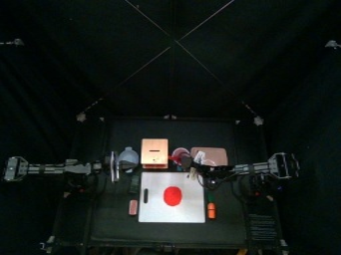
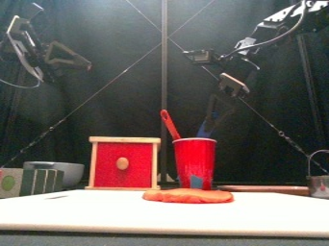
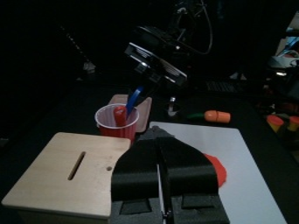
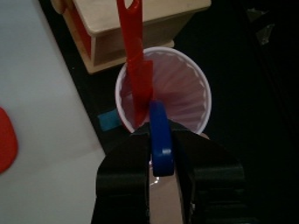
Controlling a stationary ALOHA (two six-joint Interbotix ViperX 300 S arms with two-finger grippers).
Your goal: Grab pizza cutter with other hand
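Note:
The pizza cutter (image 4: pixel 156 122) shows as a slim blue handle standing in the red cup (image 4: pixel 181 83). Its lower end is hidden inside the cup. My right gripper (image 4: pixel 160 163) is shut on that handle from above. In the front view the right gripper (image 2: pixel 229 88) hangs above the red cup (image 2: pixel 195 163), with the cutter (image 2: pixel 213 120) slanting down into it. A red tool (image 2: pixel 168 123) also leans in the cup. My left gripper (image 3: pixel 160 147) is shut and holds nothing. It hovers left of the wooden box (image 3: pixel 65 166) and the cup.
A wooden box (image 2: pixel 125 163) with a red front stands left of the cup. The white mat (image 1: pixel 150 209) carries a flat red disc (image 1: pixel 170 194). A short orange stick lies at the right side of the mat, a small pinkish block at the left. A grey container (image 2: pixel 45 176) sits far left.

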